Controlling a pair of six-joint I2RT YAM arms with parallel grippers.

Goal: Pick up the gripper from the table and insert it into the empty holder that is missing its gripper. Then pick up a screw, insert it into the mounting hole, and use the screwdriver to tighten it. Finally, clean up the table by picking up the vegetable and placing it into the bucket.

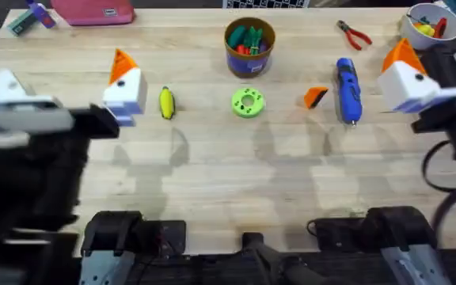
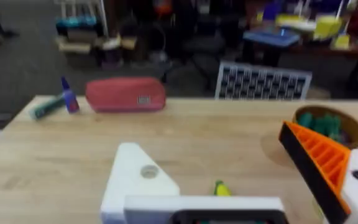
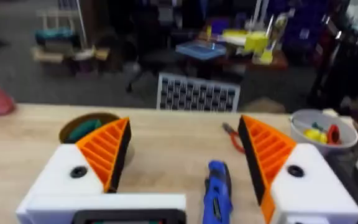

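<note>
two arms up off table, i see both from overhead. left gripper (image 1: 62, 91) spread wide, grasping nothing; one finger is bare white holder (image 2: 132, 180), no orange pad, other finger (image 2: 319, 158) has its pad. right gripper (image 3: 182, 158) parted, both orange pads on, nothing between them. loose gripper (image 1: 316, 96) lies on table just left of screwdriver (image 1: 347, 89). vegetable (image 1: 166, 103) beside left arm's padded finger. bucket (image 1: 249, 47) at back centre, green disc (image 1: 248, 103) in front of it.
</note>
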